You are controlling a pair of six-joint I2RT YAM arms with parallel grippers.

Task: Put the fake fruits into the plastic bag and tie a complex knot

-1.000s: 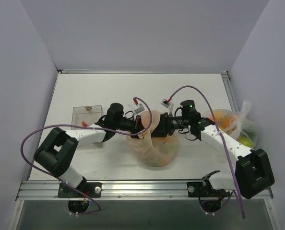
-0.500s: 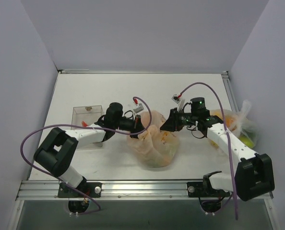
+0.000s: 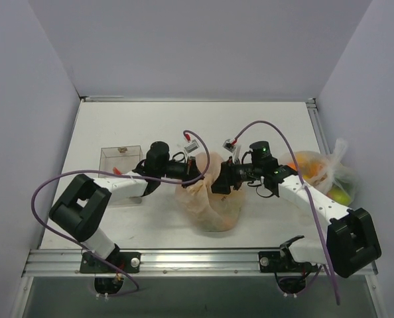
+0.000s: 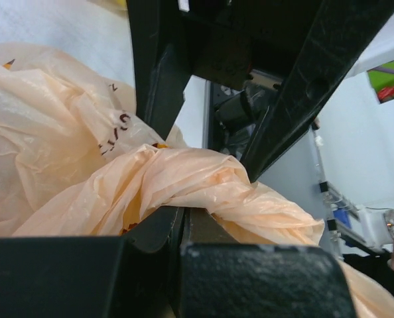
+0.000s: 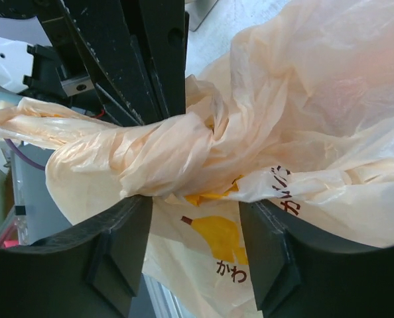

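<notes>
The peach plastic bag (image 3: pixel 213 202) lies mid-table between both arms, with an orange shape showing faintly through its lower part. Its handles are twisted into a thick knot (image 5: pixel 174 149), which also shows in the left wrist view (image 4: pixel 190 175). My left gripper (image 3: pixel 193 173) is shut on the twisted plastic (image 4: pixel 184 225) from the left. My right gripper (image 3: pixel 221 180) is open, one finger (image 5: pixel 124 248) on each side below the twist, with its gap (image 5: pixel 197 225) filled by printed bag film. The fake fruits inside the peach bag are mostly hidden.
A clear whitish bag (image 3: pixel 320 171) holding orange and green fruits sits at the right table edge beside my right arm. A clear rectangular tray (image 3: pixel 121 159) stands behind and partly under my left forearm. Purple cables arc over both arms.
The right gripper pulled back to the right away from the bag half a second ago and has come back onto the twisted handles. The left gripper has kept its hold and barely moved.
</notes>
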